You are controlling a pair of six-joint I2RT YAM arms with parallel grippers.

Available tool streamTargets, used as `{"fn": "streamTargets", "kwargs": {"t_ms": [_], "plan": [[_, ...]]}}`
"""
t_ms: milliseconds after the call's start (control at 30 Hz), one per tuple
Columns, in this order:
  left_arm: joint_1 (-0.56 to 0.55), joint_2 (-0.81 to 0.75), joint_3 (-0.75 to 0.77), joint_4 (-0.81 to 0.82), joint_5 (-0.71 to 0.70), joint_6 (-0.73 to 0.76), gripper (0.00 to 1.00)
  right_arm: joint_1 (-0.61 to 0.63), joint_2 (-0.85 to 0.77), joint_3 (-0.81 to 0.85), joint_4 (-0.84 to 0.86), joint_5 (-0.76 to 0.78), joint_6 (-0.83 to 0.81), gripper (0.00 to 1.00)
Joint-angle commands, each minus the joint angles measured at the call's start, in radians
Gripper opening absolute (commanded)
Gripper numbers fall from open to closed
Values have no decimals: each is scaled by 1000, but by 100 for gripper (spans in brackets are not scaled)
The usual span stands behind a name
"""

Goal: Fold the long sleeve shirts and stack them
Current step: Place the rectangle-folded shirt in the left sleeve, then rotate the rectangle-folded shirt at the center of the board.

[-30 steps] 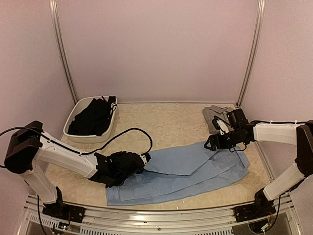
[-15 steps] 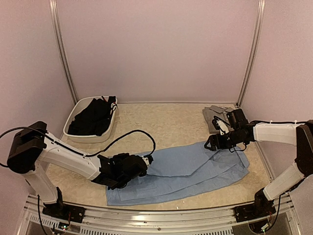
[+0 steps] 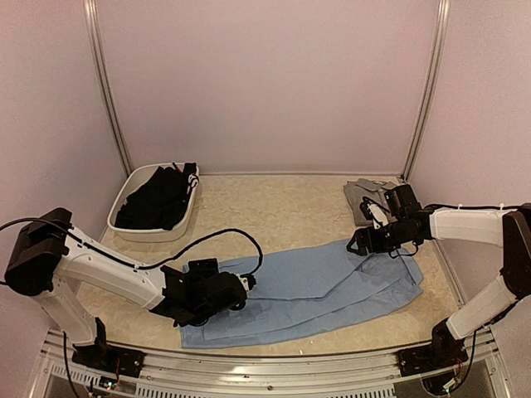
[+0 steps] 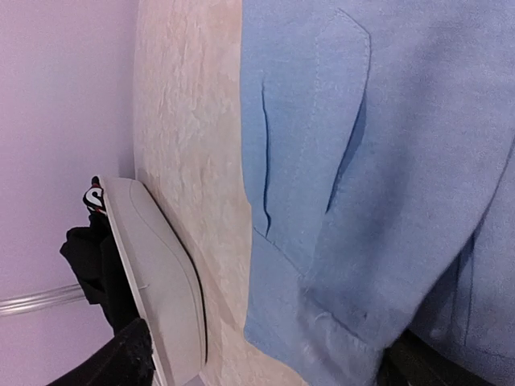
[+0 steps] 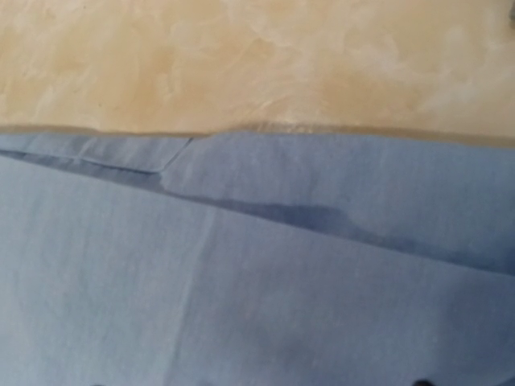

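- Now the left gripper has let its jaws spread, releasing the light blue shirt, which lies flat across the near tabletop.
- The right gripper stays over the shirt's far right edge, jaws spread, holding nothing.
- That fold looks laid, with further folds likely before stacking on the grey shirt.

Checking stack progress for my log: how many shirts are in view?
3: light blue shirt spread across the front, grey shirt at far right, black shirt heaped in the tub; more may hide there.
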Motion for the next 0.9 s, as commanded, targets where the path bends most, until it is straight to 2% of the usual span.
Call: {"fn": "streamTargets", "kwargs": {"t_ms": [0, 200, 367, 433, 600, 700, 867], "plan": [[-9, -86, 1, -150, 66, -59, 98, -14, -22, 11, -19, 8, -5, 78], [-19, -255, 1, -187, 207, -84, 99, -12, -59, 18, -43, 53, 17, 79], [77, -394, 76, -132, 474, -149, 99, -12, -135, 1, -97, 172, 82, 80], [113, -357, 144, -139, 556, -203, 99, -12, -153, 5, -161, 252, 118, 81], [163, -156, 275, -127, 676, -349, 99, -12, -155, -1, -257, 315, 154, 80], [222, -15, 308, -96, 780, -446, 99, -11, -113, -8, -271, 302, 166, 78], [255, 116, 291, -48, 884, -470, 99, -12, -73, -46, -216, 256, 185, 78]]}}
